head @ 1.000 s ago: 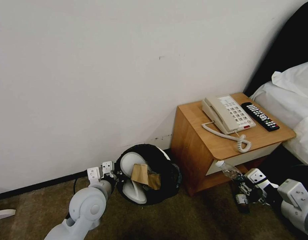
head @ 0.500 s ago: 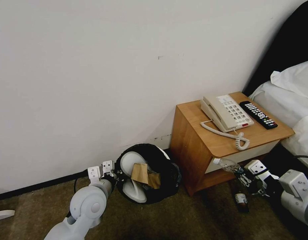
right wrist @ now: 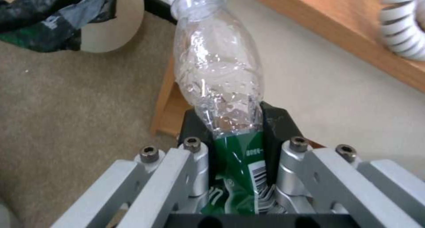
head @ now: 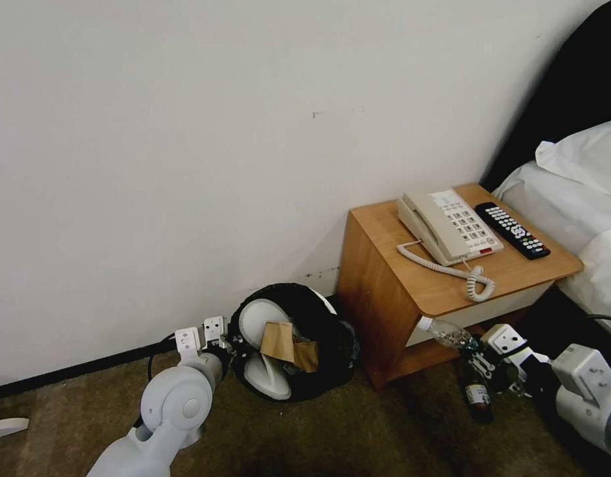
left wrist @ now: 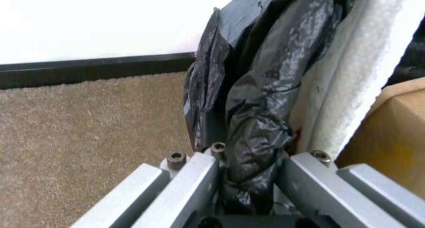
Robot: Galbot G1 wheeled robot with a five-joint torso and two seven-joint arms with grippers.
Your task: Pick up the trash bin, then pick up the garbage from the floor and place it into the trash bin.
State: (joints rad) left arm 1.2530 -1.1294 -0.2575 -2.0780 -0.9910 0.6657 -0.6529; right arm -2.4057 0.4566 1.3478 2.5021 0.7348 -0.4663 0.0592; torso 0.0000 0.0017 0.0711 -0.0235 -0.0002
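Left gripper [head: 227, 346] pinching the bag-lined rim of the trash bin [head: 325, 334], tilted by the wall, slipper [head: 259, 321] and cardboard [head: 282, 344] inside; right gripper [head: 480, 363] clamped on a clear bottle [head: 444, 331] beside the nightstand [head: 378, 298], brown bottle [head: 477, 396] on carpet below.

White wall [head: 186, 132], brown carpet [head: 358, 437], wooden nightstand [head: 384, 298] beside bed [head: 576, 199].

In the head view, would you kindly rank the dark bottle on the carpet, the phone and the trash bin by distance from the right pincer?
From the right pincer, holding a clear bottle:
1. Dark bottle, on the carpet just below it.
2. Phone, above on the nightstand.
3. Trash bin, across at the left pincer.
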